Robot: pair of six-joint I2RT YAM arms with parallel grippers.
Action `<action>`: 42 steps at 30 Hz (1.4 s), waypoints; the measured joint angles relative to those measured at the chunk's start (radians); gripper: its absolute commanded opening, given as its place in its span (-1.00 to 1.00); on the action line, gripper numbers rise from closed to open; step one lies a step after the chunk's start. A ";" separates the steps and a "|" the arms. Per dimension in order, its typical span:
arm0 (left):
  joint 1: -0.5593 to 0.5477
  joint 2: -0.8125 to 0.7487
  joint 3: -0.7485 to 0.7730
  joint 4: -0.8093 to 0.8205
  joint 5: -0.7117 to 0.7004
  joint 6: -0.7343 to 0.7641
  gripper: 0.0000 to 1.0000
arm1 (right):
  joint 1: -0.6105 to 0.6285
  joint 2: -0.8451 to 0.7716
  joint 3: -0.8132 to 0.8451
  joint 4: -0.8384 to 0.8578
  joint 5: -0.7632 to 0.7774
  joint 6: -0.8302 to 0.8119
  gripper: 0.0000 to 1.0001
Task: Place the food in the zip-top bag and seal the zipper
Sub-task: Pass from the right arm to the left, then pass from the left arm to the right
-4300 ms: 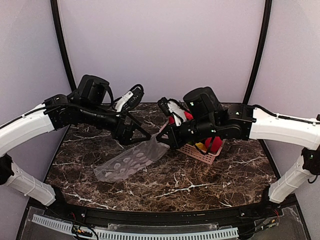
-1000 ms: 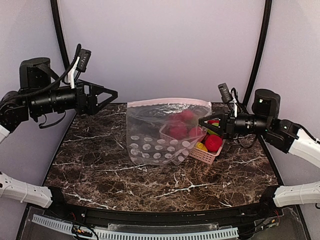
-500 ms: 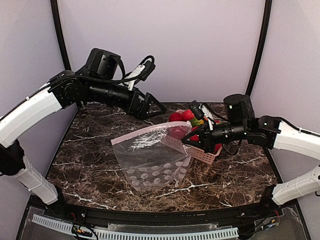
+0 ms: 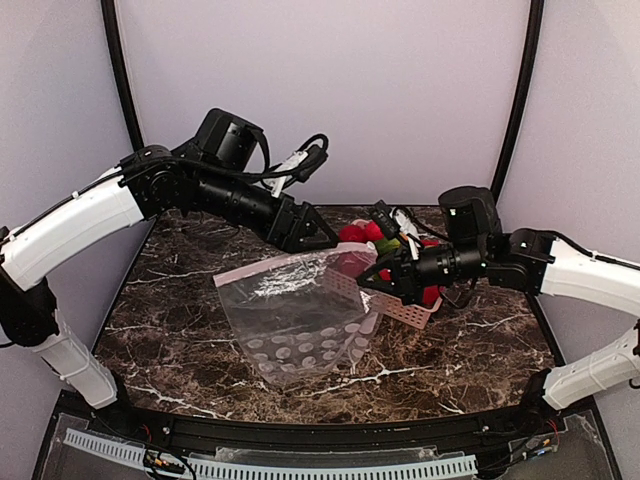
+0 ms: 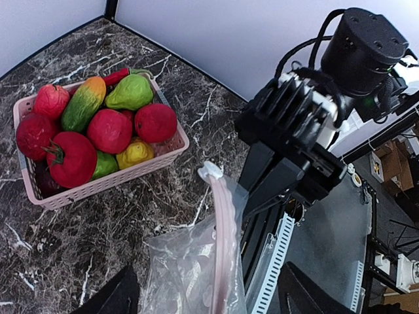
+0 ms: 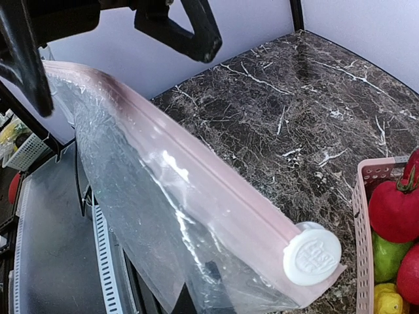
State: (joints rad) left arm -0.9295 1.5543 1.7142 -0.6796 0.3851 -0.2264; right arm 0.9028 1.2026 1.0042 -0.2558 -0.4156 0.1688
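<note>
While its dotted bottom sags toward the near edge of the dark, white-veined marble tabletop point(image 4: 450, 350), the clear zip-top plastic bag point(image 4: 300, 325) is held up at the middle of the scene with its mouth edge uppermost. Whether the bottom rests on the marble I cannot tell. The thin pale pink zipper strip point(image 4: 290, 266) runs along that upper, farther edge from left to right and ends at the right in a round white slider point(image 6: 313, 254). The right gripper point(image 4: 372, 278) has its jaws pressed together on the bag's right corner beside that slider, and one dark finger shows through the plastic. Just right of the bag and partly behind it stands the pink lattice plastic basket point(image 4: 410, 312). It holds the glossy red toy fruits point(image 5: 108, 131) together with green and yellow pieces. Farthest back, the left gripper point(image 4: 318, 240) hangs over the zipper's right half with its jaws spread wide. In its wrist view the strip passes between the two fingers and touches neither.
</note>
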 measured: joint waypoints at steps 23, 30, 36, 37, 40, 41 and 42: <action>0.000 -0.059 -0.121 0.074 0.053 -0.015 -0.99 | -0.008 -0.105 -0.036 0.077 0.042 0.059 0.29; 0.000 -0.253 -0.286 0.224 0.097 0.039 -0.99 | -0.108 -0.227 -0.175 0.271 -0.066 0.181 0.12; 0.000 -0.313 -0.296 0.262 0.133 0.074 -0.99 | -0.151 -0.217 -0.205 0.430 -0.213 0.283 0.17; 0.000 -0.315 -0.300 0.264 0.141 0.077 -0.99 | -0.151 -0.212 -0.204 0.451 -0.233 0.292 0.16; 0.000 -0.315 -0.320 0.273 0.160 0.077 -0.99 | -0.151 -0.175 -0.192 0.517 -0.320 0.327 0.12; 0.000 -0.315 -0.329 0.277 0.166 0.076 -0.99 | -0.152 -0.172 -0.190 0.521 -0.326 0.329 0.11; 0.000 -0.315 -0.337 0.281 0.172 0.076 -0.99 | -0.151 -0.159 -0.181 0.530 -0.349 0.339 0.10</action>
State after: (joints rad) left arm -0.9295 1.2392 1.3773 -0.3985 0.5575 -0.1509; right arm 0.7513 1.0431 0.8230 0.2741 -0.7643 0.5076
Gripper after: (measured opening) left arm 0.015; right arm 0.563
